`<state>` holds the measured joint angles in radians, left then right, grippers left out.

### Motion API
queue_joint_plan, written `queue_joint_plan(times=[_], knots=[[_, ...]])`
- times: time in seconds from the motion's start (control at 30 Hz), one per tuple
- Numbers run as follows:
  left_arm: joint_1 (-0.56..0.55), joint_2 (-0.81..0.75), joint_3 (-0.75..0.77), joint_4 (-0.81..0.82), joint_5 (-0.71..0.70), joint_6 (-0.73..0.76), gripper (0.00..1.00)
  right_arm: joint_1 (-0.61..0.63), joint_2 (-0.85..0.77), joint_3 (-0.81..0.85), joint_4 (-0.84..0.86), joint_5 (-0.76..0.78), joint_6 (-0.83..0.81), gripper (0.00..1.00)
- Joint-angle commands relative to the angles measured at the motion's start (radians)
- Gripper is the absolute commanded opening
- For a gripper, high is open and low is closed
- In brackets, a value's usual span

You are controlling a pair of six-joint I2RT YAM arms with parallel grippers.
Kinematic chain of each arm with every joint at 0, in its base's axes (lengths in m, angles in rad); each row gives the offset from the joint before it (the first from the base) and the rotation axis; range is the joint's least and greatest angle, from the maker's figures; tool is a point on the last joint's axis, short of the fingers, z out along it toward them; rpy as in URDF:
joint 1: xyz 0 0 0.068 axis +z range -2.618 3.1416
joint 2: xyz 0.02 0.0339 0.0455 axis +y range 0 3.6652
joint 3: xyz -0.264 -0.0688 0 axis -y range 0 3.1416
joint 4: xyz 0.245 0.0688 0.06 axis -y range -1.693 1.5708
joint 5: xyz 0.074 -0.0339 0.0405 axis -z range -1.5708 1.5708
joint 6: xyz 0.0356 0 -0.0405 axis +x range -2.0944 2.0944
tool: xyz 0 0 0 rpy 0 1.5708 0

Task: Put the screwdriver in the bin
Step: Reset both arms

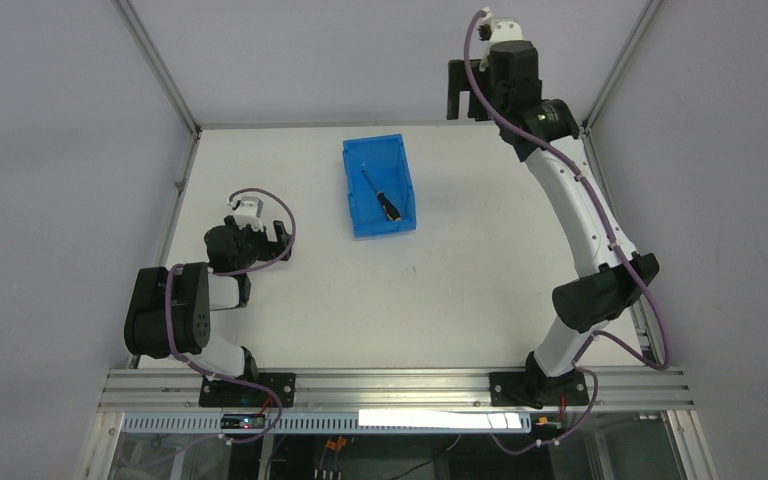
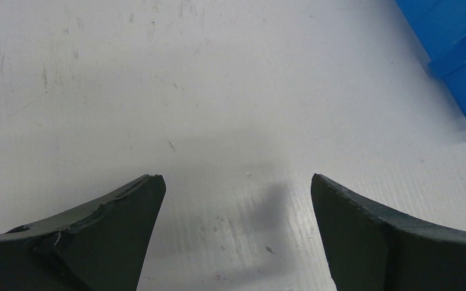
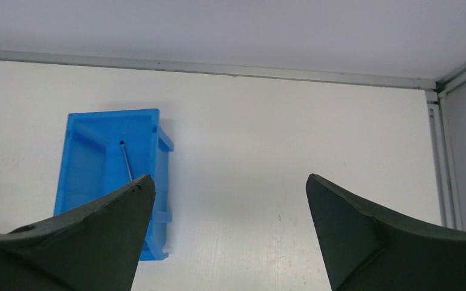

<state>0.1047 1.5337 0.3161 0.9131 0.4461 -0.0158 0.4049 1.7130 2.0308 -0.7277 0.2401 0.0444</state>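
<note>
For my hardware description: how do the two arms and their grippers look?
The left arm and right arm have white links, black joint housings and a purple cable each; the right one shows a green light. The left gripper and right gripper carry dark, curved, tapering fingers.

The flat white rectangular table (image 1: 480, 300) has a matte surface marked with faint scratches and small dark specks. A silver metal rail (image 1: 400, 385) runs along its near edge. One bright blue rectangular plastic bin (image 1: 349, 185) stands directly on it, near the far edge and roughly midway between the left and right sides.
</note>
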Motion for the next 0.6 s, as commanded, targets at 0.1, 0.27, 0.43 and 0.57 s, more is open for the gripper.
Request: queue_joint_plan(times=[0.1, 0.27, 0.43, 0.57], knots=[[-0.002, -0.012, 0.009, 0.035, -0.001, 0.005, 0.99, -0.175, -0.098, -0.061, -0.016, -0.111, 0.026, 0.99], [-0.002, -0.012, 0.009, 0.035, -0.001, 0.005, 0.99, -0.288, -0.119, -0.095, -0.027, -0.175, 0.025, 0.98], [-0.002, -0.012, 0.009, 0.035, -0.001, 0.005, 0.99, -0.374, -0.128, -0.119, -0.042, -0.219, 0.017, 0.99], [-0.002, -0.012, 0.010, 0.036, -0.001, 0.005, 0.99, -0.379, -0.131, -0.124, -0.054, -0.203, 0.005, 0.99]])
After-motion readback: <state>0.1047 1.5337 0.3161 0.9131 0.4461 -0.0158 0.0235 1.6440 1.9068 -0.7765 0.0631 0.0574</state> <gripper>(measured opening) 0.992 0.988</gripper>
